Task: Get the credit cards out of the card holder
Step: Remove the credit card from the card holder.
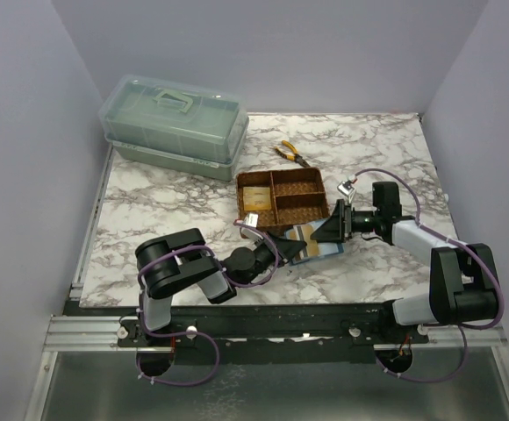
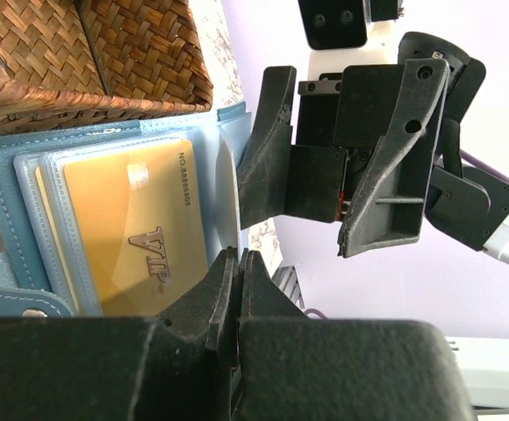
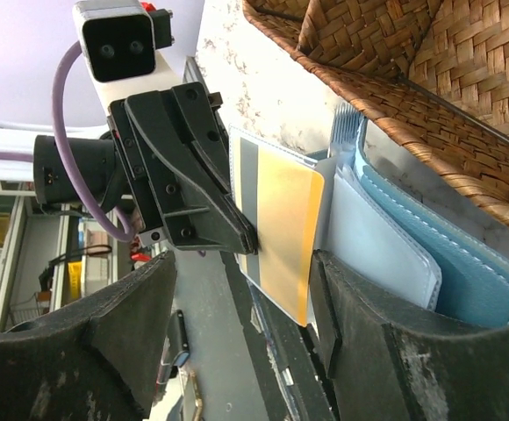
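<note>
The teal-blue card holder (image 2: pixel 9 202) lies open against the woven tray, its clear sleeves fanned out. A gold credit card (image 2: pixel 140 228) marked VIP sits in one sleeve. My left gripper (image 2: pixel 237 263) is shut on the edge of a raised clear sleeve (image 3: pixel 329 189), and a yellow card with a grey stripe (image 3: pixel 281 228) stands in that sleeve. My right gripper (image 3: pixel 246 263) is open, both fingers on the same side of this card and one touching it. From above, both grippers (image 1: pixel 300 246) (image 1: pixel 316 235) meet over the card holder (image 1: pixel 325 249).
The brown woven tray (image 1: pixel 318 209) stands just behind the card holder, with gold cards (image 1: pixel 256 195) in its left compartment. Yellow-handled pliers (image 1: pixel 291 153) lie further back. A green lidded box (image 1: pixel 174 125) stands at the back left.
</note>
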You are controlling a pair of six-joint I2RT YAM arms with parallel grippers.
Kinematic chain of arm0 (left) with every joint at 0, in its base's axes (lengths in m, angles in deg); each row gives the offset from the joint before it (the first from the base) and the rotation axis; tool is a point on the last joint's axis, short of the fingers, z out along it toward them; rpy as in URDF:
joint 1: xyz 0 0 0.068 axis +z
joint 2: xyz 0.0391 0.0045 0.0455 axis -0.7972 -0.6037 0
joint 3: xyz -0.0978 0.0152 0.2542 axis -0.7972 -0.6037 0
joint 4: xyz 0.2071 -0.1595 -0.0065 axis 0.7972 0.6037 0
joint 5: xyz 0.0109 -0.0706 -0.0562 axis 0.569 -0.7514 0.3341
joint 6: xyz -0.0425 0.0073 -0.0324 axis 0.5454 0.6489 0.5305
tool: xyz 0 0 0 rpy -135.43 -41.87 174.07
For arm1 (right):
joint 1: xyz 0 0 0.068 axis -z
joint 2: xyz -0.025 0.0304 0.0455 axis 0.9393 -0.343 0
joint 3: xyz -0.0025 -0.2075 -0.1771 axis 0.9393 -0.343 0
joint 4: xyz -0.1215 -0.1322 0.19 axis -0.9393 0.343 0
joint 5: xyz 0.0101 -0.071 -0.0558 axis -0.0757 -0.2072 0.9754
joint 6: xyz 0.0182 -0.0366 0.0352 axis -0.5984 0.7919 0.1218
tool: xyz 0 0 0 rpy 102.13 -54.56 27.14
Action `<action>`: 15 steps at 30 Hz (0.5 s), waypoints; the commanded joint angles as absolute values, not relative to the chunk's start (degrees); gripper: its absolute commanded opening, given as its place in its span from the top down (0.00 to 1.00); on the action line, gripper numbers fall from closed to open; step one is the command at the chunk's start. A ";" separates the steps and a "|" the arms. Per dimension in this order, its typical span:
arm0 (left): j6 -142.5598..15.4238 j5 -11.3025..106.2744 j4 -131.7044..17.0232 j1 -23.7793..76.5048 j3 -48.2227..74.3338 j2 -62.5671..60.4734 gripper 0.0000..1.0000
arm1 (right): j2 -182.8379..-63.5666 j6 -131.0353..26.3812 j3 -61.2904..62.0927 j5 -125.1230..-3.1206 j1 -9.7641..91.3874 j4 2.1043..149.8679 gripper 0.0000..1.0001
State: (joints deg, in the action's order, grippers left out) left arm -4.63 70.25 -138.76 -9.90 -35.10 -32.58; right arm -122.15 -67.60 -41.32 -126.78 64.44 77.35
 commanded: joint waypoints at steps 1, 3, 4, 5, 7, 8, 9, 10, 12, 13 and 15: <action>-5.17 69.03 -150.08 -10.16 -33.50 -30.45 1.00 | -122.09 -69.51 -42.30 -129.98 64.92 75.92 0.33; -5.27 68.97 -150.07 -10.16 -33.47 -30.20 1.00 | -122.64 -70.32 -42.37 -131.10 65.24 75.13 0.34; -5.32 68.94 -150.07 -10.16 -33.41 -30.08 1.00 | -123.05 -70.82 -42.36 -131.83 65.44 74.20 0.34; -5.36 68.87 -150.10 -10.20 -33.37 -29.92 1.00 | -123.52 -71.27 -42.41 -132.79 65.60 73.78 0.36; -5.36 68.78 -150.08 -10.18 -33.28 -29.65 1.00 | -124.16 -72.10 -42.39 -135.04 65.93 73.00 0.39; -5.43 68.69 -150.13 -10.16 -33.25 -29.54 1.00 | -124.30 -72.28 -42.32 -136.15 65.98 72.86 0.40; -5.38 68.55 -150.08 -10.08 -33.07 -29.46 1.00 | -124.39 -72.50 -42.28 -136.94 65.98 72.78 0.41; -5.23 68.39 -150.09 -10.12 -32.95 -29.44 1.00 | -124.27 -72.83 -42.27 -137.58 65.98 72.60 0.41; -5.04 68.17 -150.08 -9.99 -32.72 -29.48 1.00 | -123.78 -74.05 -42.68 -138.45 65.98 71.32 0.41; -4.90 68.08 -150.07 -9.98 -32.55 -29.61 1.00 | -123.51 -74.87 -42.93 -138.81 66.06 70.41 0.42; -4.49 67.90 -150.10 -9.91 -32.33 -29.76 1.00 | -123.13 -76.06 -43.27 -139.40 66.15 68.81 0.44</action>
